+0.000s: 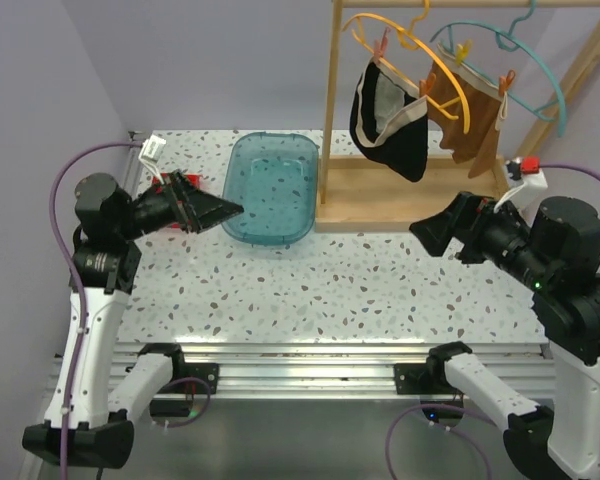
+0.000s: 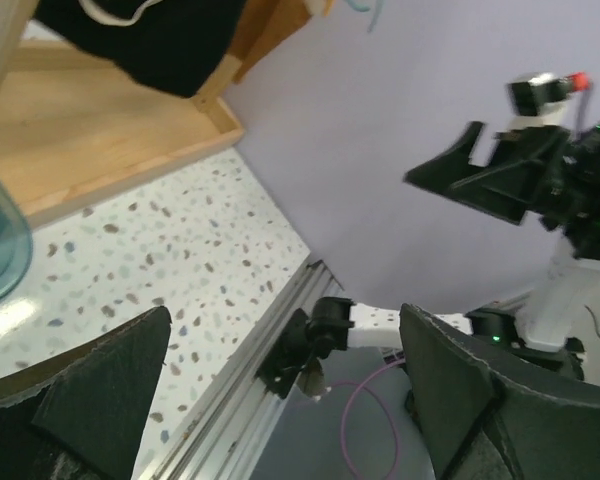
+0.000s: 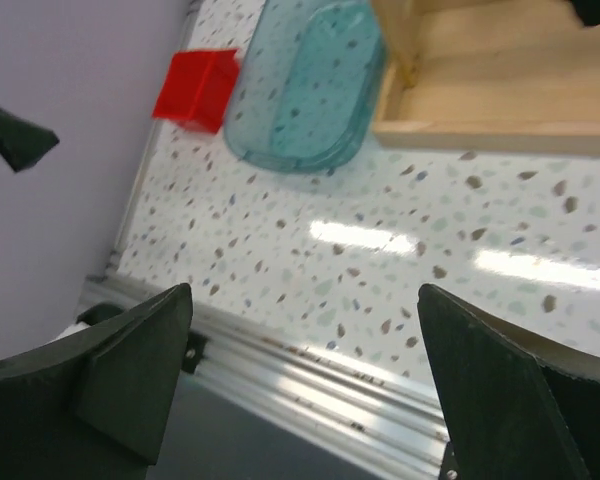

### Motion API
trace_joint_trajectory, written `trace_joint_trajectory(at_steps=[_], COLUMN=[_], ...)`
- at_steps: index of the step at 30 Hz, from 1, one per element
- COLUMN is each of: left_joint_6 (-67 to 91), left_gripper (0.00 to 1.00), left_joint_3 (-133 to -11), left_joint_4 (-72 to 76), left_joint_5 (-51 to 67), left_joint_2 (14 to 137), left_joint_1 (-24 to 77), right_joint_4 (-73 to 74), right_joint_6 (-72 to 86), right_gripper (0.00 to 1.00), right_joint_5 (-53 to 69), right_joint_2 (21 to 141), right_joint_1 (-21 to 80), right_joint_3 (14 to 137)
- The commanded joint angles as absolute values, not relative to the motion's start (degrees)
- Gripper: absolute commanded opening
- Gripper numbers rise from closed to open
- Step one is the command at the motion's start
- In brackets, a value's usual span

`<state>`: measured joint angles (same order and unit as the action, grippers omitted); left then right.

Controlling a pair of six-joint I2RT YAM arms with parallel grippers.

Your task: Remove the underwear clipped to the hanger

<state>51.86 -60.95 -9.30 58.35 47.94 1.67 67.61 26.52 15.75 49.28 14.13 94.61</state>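
Two pieces of underwear hang clipped on the wooden rack [image 1: 332, 100]. The black one with pale lining [image 1: 390, 128] hangs from the orange hanger [image 1: 450, 75]. The rust-brown one [image 1: 477, 128] hangs from the teal hanger [image 1: 540, 70]. My left gripper [image 1: 225, 210] is open with nothing in it, high over the table to the left of the rack. My right gripper [image 1: 430, 232] is open with nothing in it, below and in front of the brown garment. In the left wrist view the black garment's lower edge [image 2: 150, 40] shows at the top, far from my open left gripper [image 2: 285, 315]. The right gripper [image 3: 305, 295] frames tabletop.
A teal plastic bin [image 1: 270, 185] sits left of the rack's wooden base [image 1: 410, 190], just beyond the left gripper. A small red block [image 3: 195, 88] lies beside the bin [image 3: 310, 90]. The aluminium rail [image 1: 300, 370] runs along the table's near edge.
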Motion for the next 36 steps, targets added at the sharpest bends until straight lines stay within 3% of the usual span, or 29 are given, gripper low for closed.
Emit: trace_joint_trajectory(at_steps=[1, 3, 6, 17, 26, 36], left_joint_6=[36.5, 31.1, 31.6, 34.9, 34.4, 34.3], left_gripper=[1.00, 1.00, 1.00, 1.00, 1.00, 1.00], left_joint_3=[-69.8, -75.1, -75.9, -68.5, -66.4, -65.7], left_joint_4=[-31.5, -40.5, -38.0, -29.3, -30.5, -31.3], left_joint_5=[51.5, 48.2, 48.5, 56.1, 56.3, 56.3], left_joint_2=[55.1, 58.7, 58.8, 54.8, 50.4, 49.0], left_joint_1=[2.7, 3.7, 4.8, 6.8, 6.9, 7.4], right_joint_4=[66.6, 65.7, 62.8, 46.3, 47.6, 48.7], right_joint_6=[22.9, 20.5, 16.6, 4.7, 2.1, 4.6], right_gripper=[0.98, 0.98, 0.98, 0.99, 0.99, 0.98], right_joint_5=[-3.4, -9.5, -17.6, -18.6, -19.3, -4.1], right_joint_2=[51.0, 52.2, 54.4, 68.0, 81.2, 84.3], right_joint_1=[14.2, 14.2, 14.2, 14.2, 13.4, 9.3], right_joint_3=[101.8, 104.5, 105.1, 110.4, 122.3, 120.9])
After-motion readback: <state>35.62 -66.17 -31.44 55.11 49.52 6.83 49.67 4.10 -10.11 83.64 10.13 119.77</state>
